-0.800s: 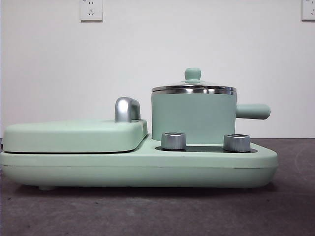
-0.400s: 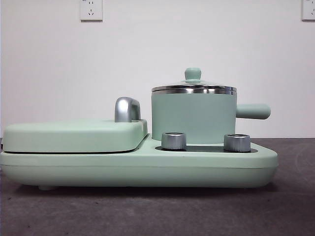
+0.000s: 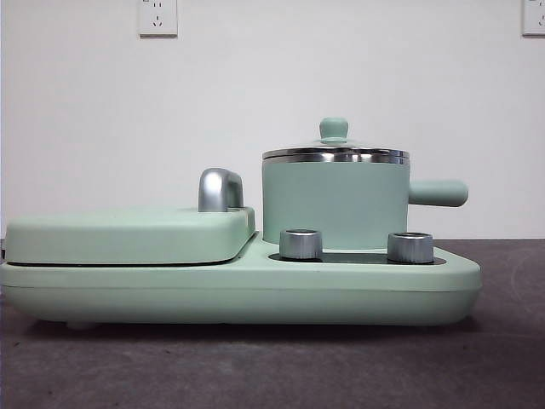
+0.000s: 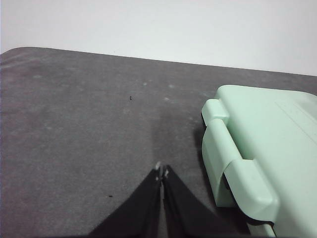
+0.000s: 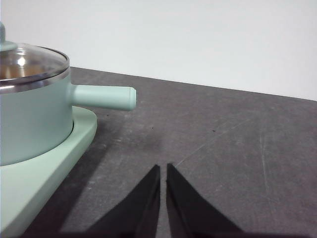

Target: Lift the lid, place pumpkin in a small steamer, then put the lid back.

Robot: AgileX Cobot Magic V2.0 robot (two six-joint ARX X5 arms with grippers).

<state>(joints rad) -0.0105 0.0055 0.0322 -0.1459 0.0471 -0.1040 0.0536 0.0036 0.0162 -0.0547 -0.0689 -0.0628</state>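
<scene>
The small steamer point(image 3: 335, 203), a mint-green pot with a stubby side handle, stands on the right half of a mint-green cooker base point(image 3: 238, 294). The glass lid point(image 3: 335, 152) with its steel rim and green knob rests on the pot. The right wrist view shows the steamer point(image 5: 29, 119) and lid point(image 5: 29, 62) off to one side of my right gripper point(image 5: 163, 167), which is shut, holds nothing and hovers over the grey table. My left gripper point(image 4: 161, 169) is shut and holds nothing beside the flat griddle cover point(image 4: 267, 148). The pumpkin is out of view.
A flat mint-green griddle cover point(image 3: 128, 234) with a steel hinge handle point(image 3: 220, 189) fills the base's left half. Two steel dials point(image 3: 301, 244) sit at the front of the base. A white wall with sockets point(image 3: 157, 17) stands behind the dark grey table point(image 3: 272, 366).
</scene>
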